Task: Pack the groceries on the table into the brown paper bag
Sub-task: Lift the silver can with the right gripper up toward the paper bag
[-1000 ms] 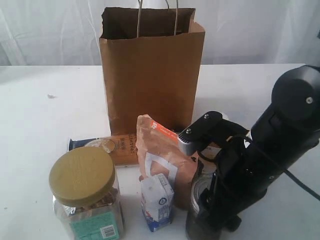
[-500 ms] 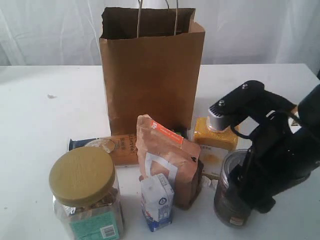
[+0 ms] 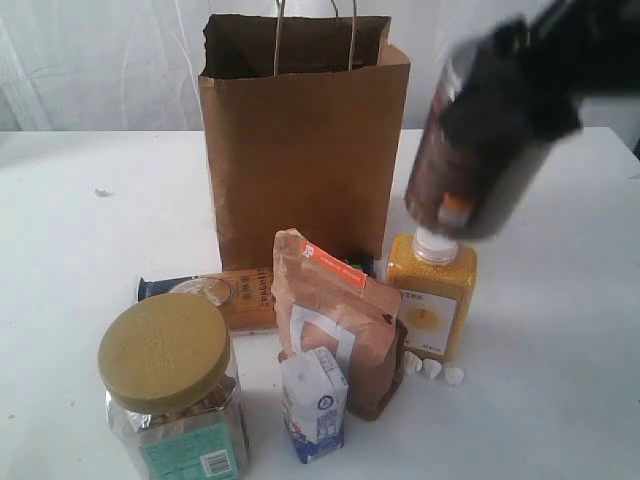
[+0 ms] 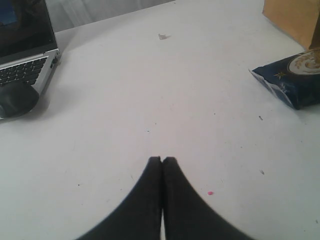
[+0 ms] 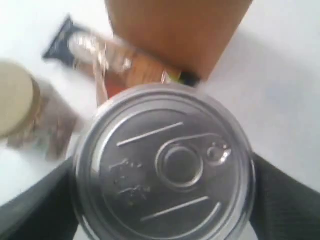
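The brown paper bag (image 3: pixel 300 140) stands upright and open at the back of the table (image 3: pixel 90 250). My right gripper (image 3: pixel 525 75) is shut on the pull-tab can (image 3: pixel 465 150), which hangs tilted and blurred in the air to the right of the bag's top. In the right wrist view the can's lid (image 5: pixel 162 167) fills the space between both fingers (image 5: pixel 30 210). On the table stand the yellow bottle (image 3: pixel 430 300), the pouch (image 3: pixel 335 320), the carton (image 3: pixel 315 405) and the jar (image 3: pixel 170 390). The spaghetti packet (image 3: pixel 215 290) lies flat. My left gripper (image 4: pixel 162 160) is shut and empty above bare table.
A laptop (image 4: pixel 25 45) and a dark mouse (image 4: pixel 15 97) sit at the table's edge in the left wrist view. The packet's blue end (image 4: pixel 292 80) and a corner of the bag (image 4: pixel 295 17) show there too. Small white bits (image 3: pixel 430 368) lie by the bottle.
My right gripper has lifted the can off the table at the front right and carried it up and back beside the bag's top. The yellow bottle now shows fully.
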Tool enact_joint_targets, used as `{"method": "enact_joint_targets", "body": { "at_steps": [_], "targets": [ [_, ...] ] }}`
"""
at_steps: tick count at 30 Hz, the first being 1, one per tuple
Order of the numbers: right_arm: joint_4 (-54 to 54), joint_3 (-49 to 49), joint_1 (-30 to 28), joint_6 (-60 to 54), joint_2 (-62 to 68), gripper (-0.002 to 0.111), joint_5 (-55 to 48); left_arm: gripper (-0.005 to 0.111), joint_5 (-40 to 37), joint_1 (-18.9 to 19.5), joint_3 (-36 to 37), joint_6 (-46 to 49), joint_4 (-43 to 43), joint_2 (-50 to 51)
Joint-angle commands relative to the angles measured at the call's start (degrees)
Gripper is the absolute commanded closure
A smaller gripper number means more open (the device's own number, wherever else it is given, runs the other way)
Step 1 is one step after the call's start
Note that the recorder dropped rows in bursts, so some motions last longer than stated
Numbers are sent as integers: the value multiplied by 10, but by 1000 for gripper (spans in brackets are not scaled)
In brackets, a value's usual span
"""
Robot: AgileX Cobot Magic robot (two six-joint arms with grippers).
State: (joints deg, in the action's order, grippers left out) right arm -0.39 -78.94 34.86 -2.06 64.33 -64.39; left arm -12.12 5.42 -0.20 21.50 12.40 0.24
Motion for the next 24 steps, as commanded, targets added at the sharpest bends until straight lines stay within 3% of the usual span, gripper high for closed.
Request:
{"method": "enact_joint_targets", "body": {
  "at_steps": [1, 6, 13, 24],
  "targets": [
    [-31, -118, 0, 28, 26, 82, 128, 107, 1, 1, 2, 0, 1, -2],
    [-80, -187, 0, 73, 75, 82, 244, 107, 1, 1, 2, 0, 1, -2],
    [-101, -210, 0, 99, 156, 82, 410, 107, 1, 1, 2, 0, 1, -2],
    [-199, -210, 0, 99, 261, 82, 450, 107, 1, 1, 2, 0, 1, -2]
  ]
}}
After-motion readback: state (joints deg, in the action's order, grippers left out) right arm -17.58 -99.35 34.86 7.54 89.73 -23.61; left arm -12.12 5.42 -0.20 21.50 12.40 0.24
